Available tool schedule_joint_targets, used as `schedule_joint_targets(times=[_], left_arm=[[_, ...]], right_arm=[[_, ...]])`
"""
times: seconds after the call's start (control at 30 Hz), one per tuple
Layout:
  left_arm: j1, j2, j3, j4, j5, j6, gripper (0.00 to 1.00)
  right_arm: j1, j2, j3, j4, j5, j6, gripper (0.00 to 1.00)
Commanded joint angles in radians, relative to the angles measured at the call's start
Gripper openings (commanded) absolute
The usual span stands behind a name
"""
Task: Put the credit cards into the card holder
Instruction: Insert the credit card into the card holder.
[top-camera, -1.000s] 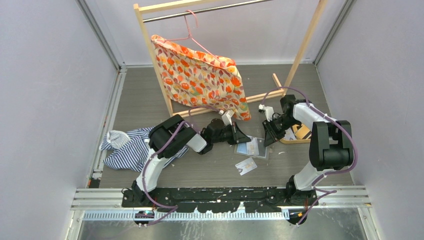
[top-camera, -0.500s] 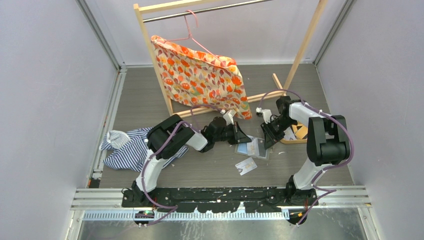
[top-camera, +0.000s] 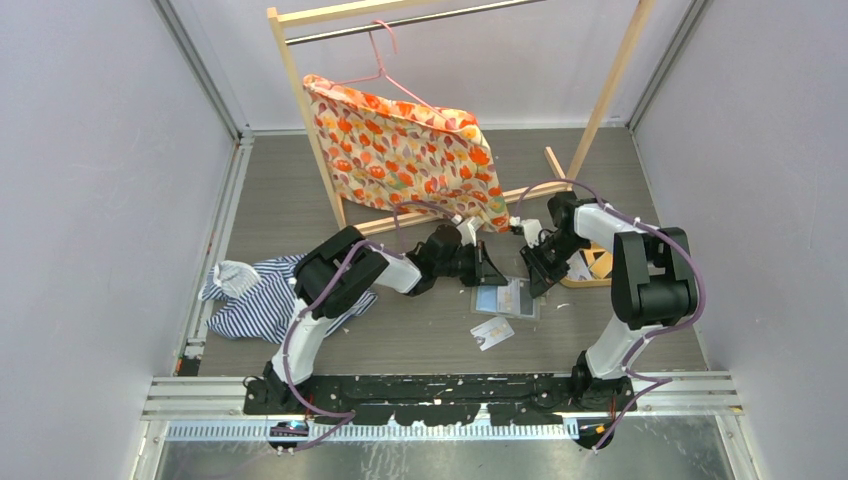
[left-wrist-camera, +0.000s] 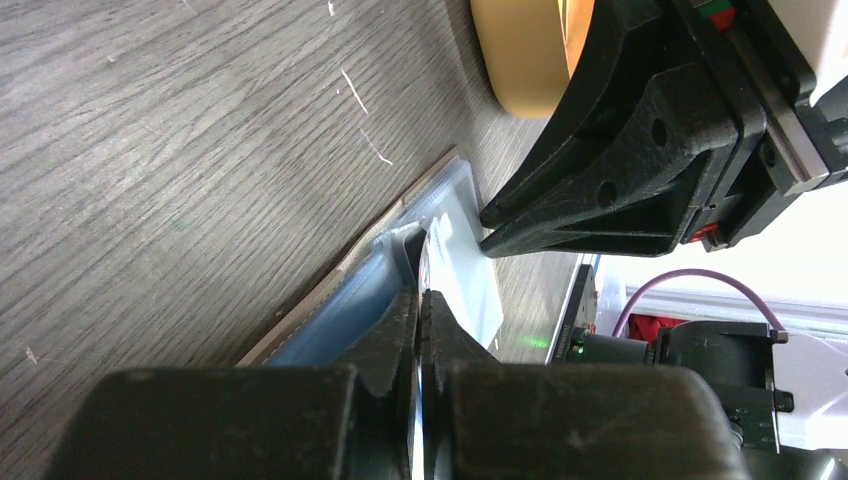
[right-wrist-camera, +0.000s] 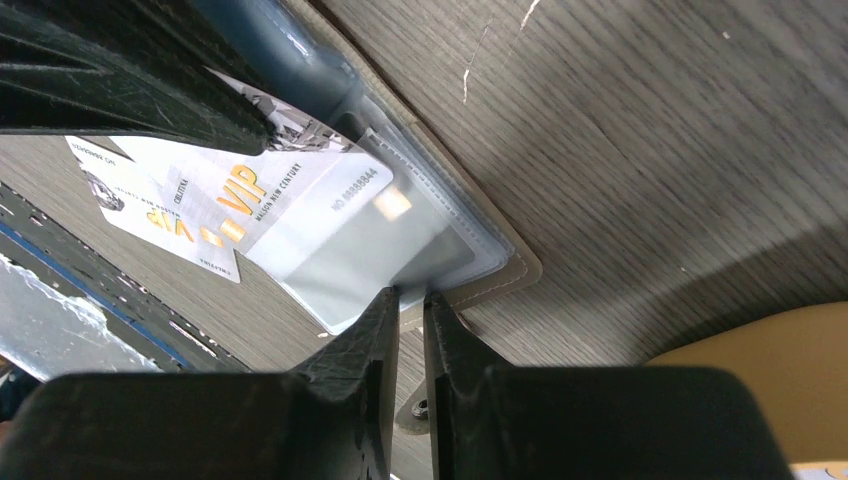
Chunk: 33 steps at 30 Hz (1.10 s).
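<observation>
While the left gripper is pinched shut on a white card, that card sits only part-way inside a clear sleeve of the card holder, which lies open. The right gripper, set narrow, rests on the holder's edge. One pale card lies loose just beside the holder. Judged: insertion unfinished, at least one card outstanding.

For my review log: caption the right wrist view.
VIP card partly sleeved in the card holder; right gripper rests on its edge.
</observation>
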Motion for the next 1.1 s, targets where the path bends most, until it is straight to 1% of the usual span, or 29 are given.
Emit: schedule_joint_targets(times=[0.0,0.1,0.17,0.33,0.37,0.5,0.6,0.77,0.93,1.0,1.07], left_arm=[[-0.004,0.006,0.016,-0.094,0.035,0.036,0.01],[-0.009,0.021,0.029,-0.082,0.03,0.014,0.01],[-0.016,0.027,0.035,-0.077,0.017,0.0,0.05],[-0.024,0.025,0.036,-0.072,-0.007,-0.027,0.21],[-0.024,0.016,0.03,-0.077,-0.016,-0.026,0.26],[-0.021,-0.047,0.009,-0.134,-0.076,0.011,0.42],[-0.016,-0.092,0.005,-0.193,-0.103,0.035,0.52],[-0.014,-0.132,0.017,-0.303,-0.127,0.077,0.55],[-0.014,-0.156,0.014,-0.364,-0.146,0.098,0.55],[-0.015,-0.169,0.011,-0.379,-0.15,0.104,0.54],[-0.016,-0.179,0.012,-0.399,-0.153,0.105,0.51]], right_arm=[[0.014,0.009,0.028,0.021,0.013,0.007,0.2],[0.018,0.01,0.029,0.021,0.014,0.009,0.2],[0.018,0.008,0.03,0.021,0.012,0.011,0.2],[0.018,0.008,0.034,0.017,0.007,0.012,0.21],[0.018,0.007,0.034,0.017,0.007,0.013,0.21],[0.018,0.003,0.035,0.018,0.006,0.014,0.21],[0.019,0.002,0.036,0.015,0.003,0.016,0.22],[0.019,0.003,0.037,0.015,0.002,0.015,0.21],[0.019,0.003,0.037,0.013,-0.001,0.015,0.22],[0.019,0.004,0.037,0.012,-0.001,0.017,0.22],[0.02,0.005,0.037,0.013,-0.001,0.017,0.22]])
